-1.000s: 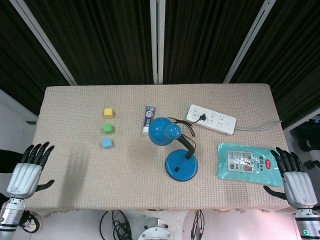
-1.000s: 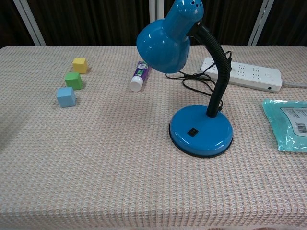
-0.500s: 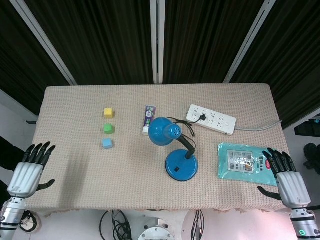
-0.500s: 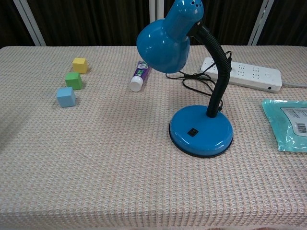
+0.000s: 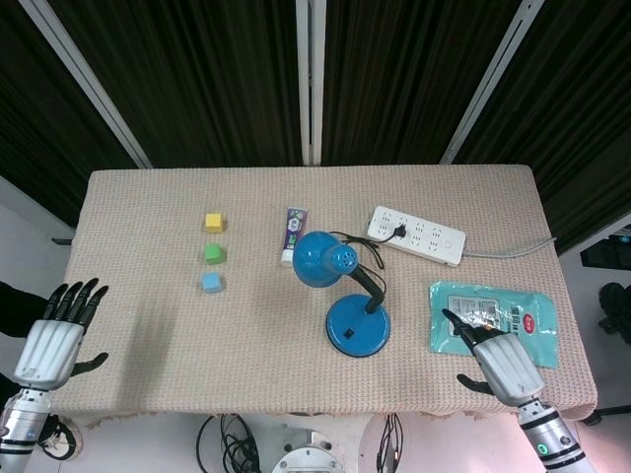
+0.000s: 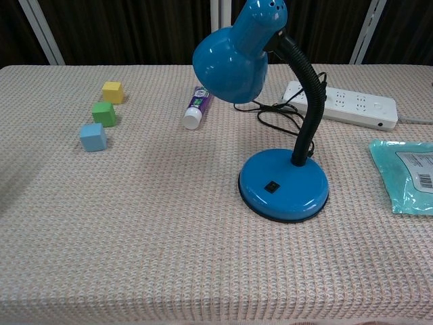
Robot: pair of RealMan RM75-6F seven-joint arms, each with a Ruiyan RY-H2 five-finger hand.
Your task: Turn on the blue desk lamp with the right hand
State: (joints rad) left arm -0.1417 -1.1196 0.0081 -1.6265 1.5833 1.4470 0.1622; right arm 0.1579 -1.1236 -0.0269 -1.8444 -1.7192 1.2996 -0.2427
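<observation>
The blue desk lamp [image 5: 357, 325] stands mid-table on a round base [image 6: 284, 185] with a small black switch [image 6: 272, 186] on its near side; its shade [image 6: 231, 64] hangs unlit toward the left. My right hand [image 5: 501, 363] hovers open at the table's front right, fingers apart, over the near-left corner of a teal packet, about a hand's length right of the base. My left hand [image 5: 56, 335] is open off the table's front left corner. The chest view shows neither hand.
A teal packet [image 5: 508, 320] lies right of the lamp. A white power strip [image 5: 416, 235] with the lamp's cord sits behind. A toothpaste tube [image 5: 292, 235] and yellow [image 5: 213, 223], green [image 5: 214, 253] and blue [image 5: 211, 283] cubes lie to the left.
My right hand has moved left from the table's right front corner toward the lamp base, now over the packet's corner. The left hand and the lamp are unchanged.
</observation>
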